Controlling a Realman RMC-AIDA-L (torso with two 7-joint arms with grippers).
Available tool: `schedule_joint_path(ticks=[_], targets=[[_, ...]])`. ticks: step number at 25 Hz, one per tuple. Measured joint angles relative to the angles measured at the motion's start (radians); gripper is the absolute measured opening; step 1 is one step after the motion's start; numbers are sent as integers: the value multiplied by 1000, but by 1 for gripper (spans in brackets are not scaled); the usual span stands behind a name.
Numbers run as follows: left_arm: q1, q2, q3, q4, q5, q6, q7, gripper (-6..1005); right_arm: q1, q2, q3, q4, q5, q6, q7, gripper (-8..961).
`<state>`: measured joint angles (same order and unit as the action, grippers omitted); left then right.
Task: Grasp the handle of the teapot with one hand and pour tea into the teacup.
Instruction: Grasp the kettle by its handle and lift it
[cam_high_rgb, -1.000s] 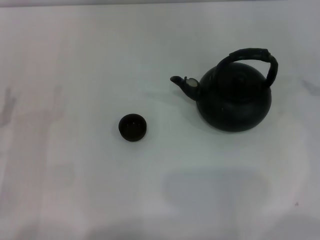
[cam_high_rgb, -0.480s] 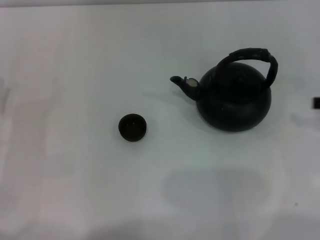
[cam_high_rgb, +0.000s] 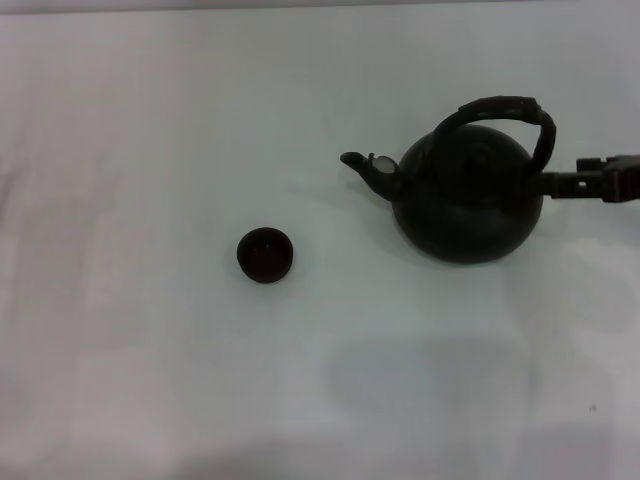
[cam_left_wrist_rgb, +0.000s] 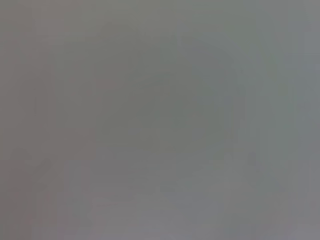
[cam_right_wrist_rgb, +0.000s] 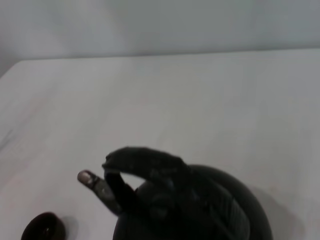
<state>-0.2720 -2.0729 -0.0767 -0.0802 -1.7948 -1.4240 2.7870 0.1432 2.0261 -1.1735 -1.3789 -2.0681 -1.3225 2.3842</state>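
the right hand (cam_high_rgb: 580, 183), a black gripper, reaches in from the right edge of the head view, level with the upper part of the large round black-green teapot (cam_high_rgb: 467, 195). its tip lies just beside the right side of the pot, close under the foot of the thick dark arched handle (cam_high_rgb: 503, 108); whether it touches the pot or the handle cannot be told. whether this hand is open or closed cannot be told either, since only a thin dark part of it shows and the fingers are not separable.

the teapot stands upright on the plain white worktop (cam_high_rgb: 200, 380), directly in front of the hand's tip. its ribbed, wrapped handle arches over the lid, and its short curved spout (cam_high_rgb: 365, 170) points away from the hand, toward the robot's left. the tiny round dark brown handleless teacup (cam_high_rgb: 265, 254) sits beyond the spout, well apart from the pot, on the far side of it from the hand and a little nearer the robot.

in the right wrist view the teapot (cam_right_wrist_rgb: 195, 210) is close below, the handle (cam_right_wrist_rgb: 145, 162) across its top, the spout (cam_right_wrist_rgb: 95, 182) pointing away, and the teacup (cam_right_wrist_rgb: 44, 227) to its left, in the bottom left corner.

the left hand shows in no view; the left wrist view is a featureless grey.
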Motion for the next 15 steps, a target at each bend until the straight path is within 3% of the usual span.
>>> schedule_joint_path(ticks=[15], targets=[[4, 0, 0, 13, -9, -2, -21, 879, 15, -5, -84, 36, 4, 168, 0, 828]])
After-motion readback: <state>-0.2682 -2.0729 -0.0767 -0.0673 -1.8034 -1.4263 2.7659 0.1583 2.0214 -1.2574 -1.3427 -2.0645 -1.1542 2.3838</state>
